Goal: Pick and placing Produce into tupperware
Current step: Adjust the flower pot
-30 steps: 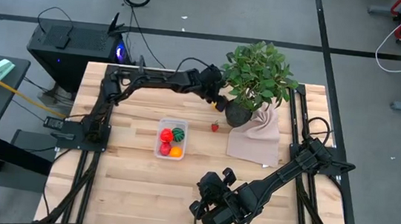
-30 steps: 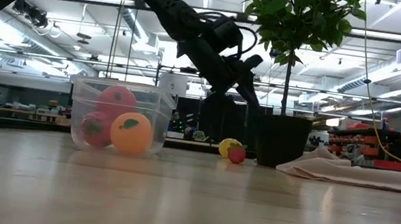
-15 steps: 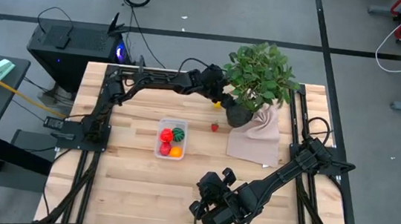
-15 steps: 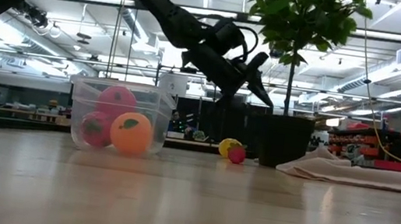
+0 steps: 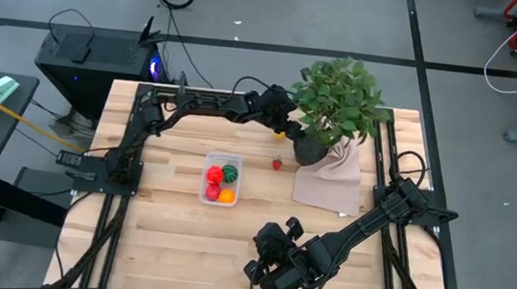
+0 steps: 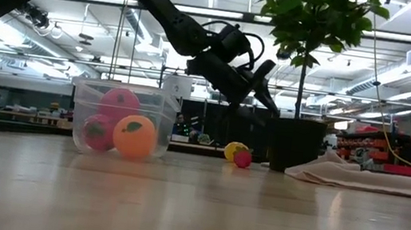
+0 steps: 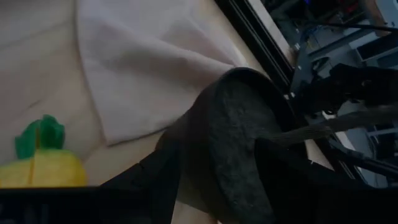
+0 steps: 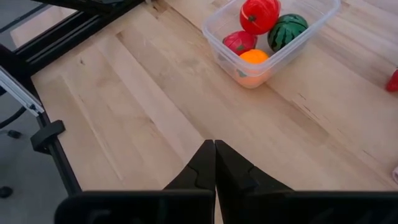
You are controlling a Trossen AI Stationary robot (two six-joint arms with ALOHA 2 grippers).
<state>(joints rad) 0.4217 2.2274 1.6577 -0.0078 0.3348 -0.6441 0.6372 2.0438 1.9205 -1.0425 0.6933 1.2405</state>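
The tupperware (image 5: 221, 178) sits near the middle of the worktop (image 5: 162, 240) and already holds four pieces of produce — a red tomato (image 8: 260, 14), a small watermelon (image 8: 284, 29), a reddish fruit (image 8: 239, 42) and an orange (image 8: 253, 58). Two pieces are still out: a strawberry (image 5: 277, 164) lying between the tupperware and the beige cloth (image 5: 330, 176), and a yellow fruit with a green top (image 7: 42, 163) near the plant pot (image 5: 307, 149).

The left gripper (image 5: 283, 125) hangs over that far corner beside the pot, its fingers parted and the pot's wall between them. The right gripper (image 8: 215, 163) waits clenched and empty over the near edge of the worktop. By this count the task is roughly two thirds done.
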